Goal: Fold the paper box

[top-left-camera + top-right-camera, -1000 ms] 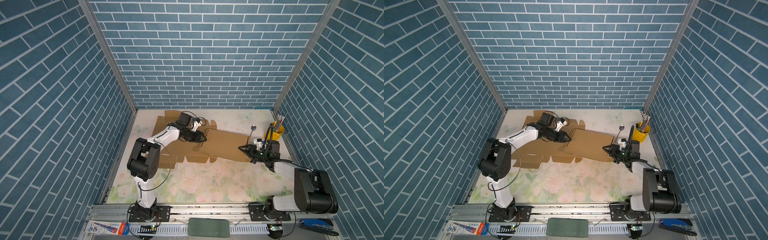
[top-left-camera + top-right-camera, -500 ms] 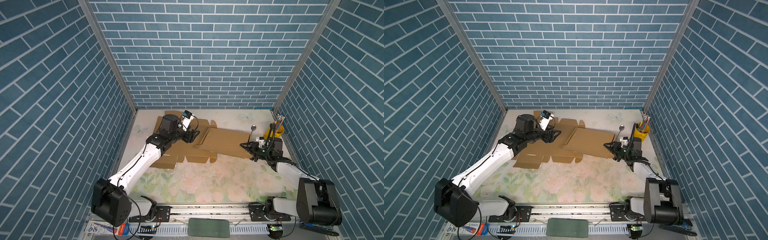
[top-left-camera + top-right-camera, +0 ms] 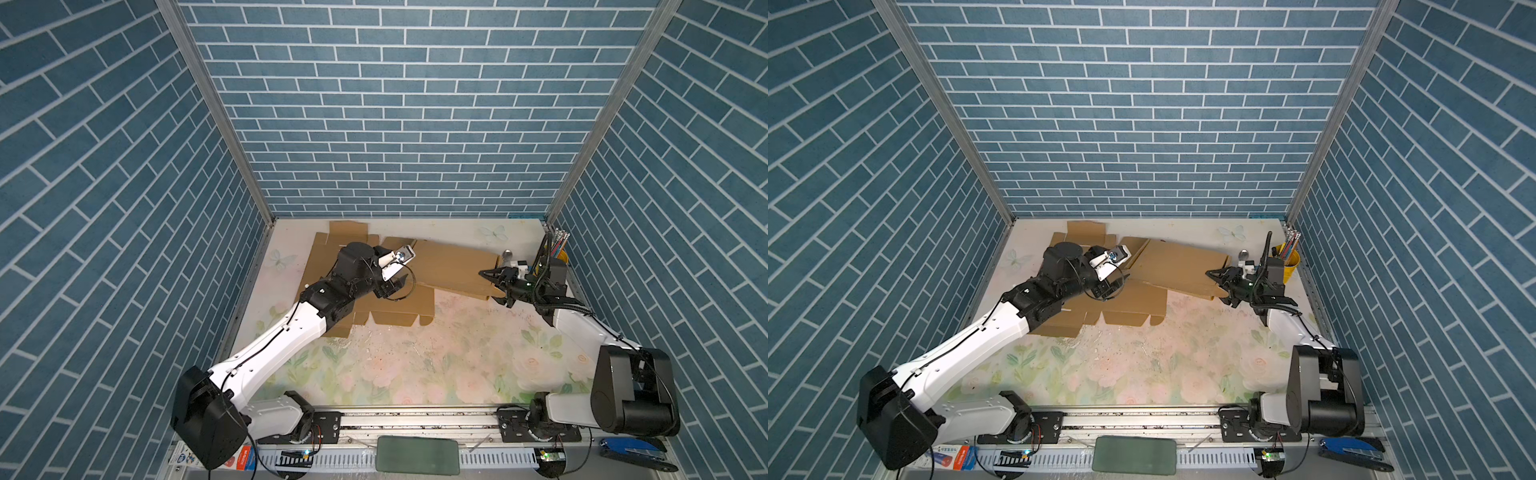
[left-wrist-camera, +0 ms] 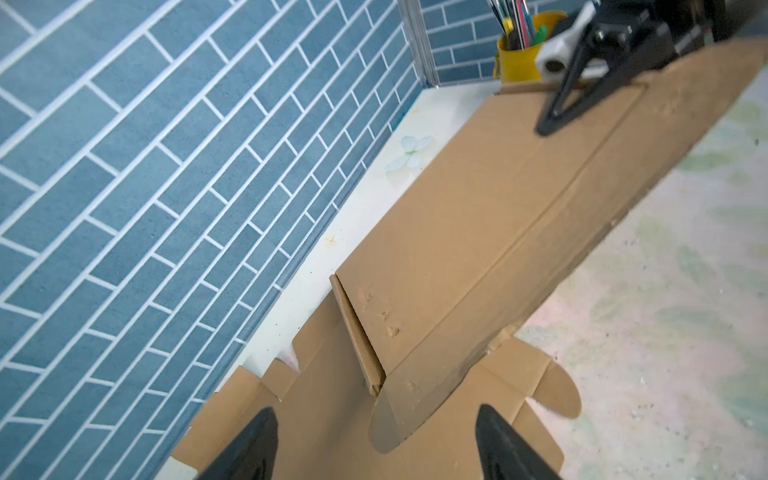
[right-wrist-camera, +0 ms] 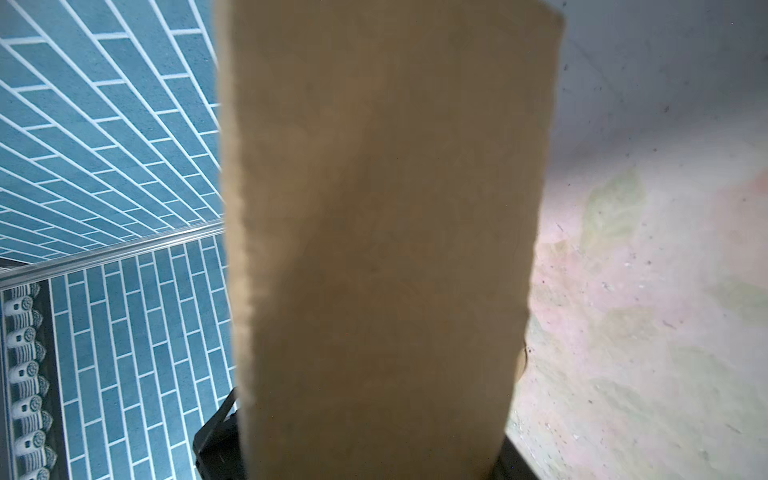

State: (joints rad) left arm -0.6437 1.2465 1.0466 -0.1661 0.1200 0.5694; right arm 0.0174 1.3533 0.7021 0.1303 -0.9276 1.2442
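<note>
Fingers of the left gripper stand wide apart in the left wrist view, with only flat cardboard lying under the gap and nothing caught between them; in both top views the same gripper hangs well above the left half of the paper box, pointing toward the middle of the table. The right gripper is clamped on the right end of the box's long panel, one finger over the cardboard and one under it, and its wrist view is mostly filled by a blurred brown strip of that panel running out from between the jaws. The paper box is an unfolded brown blank lying at the back of the table, nearer the left wall than the right. Its left part, with tabs and notched flaps, rests flat, while the long right panel is tilted up off the surface along a crease, its underside in shadow. A rounded tab sticks out from the flat part just beside the open fingers. Behind the right gripper, in the far right corner, a yellow cup stands upright with pens in it, close to the gripper but apart from the box. The floral table cover is bare in front of the box, and blue brick walls close in three sides.
</note>
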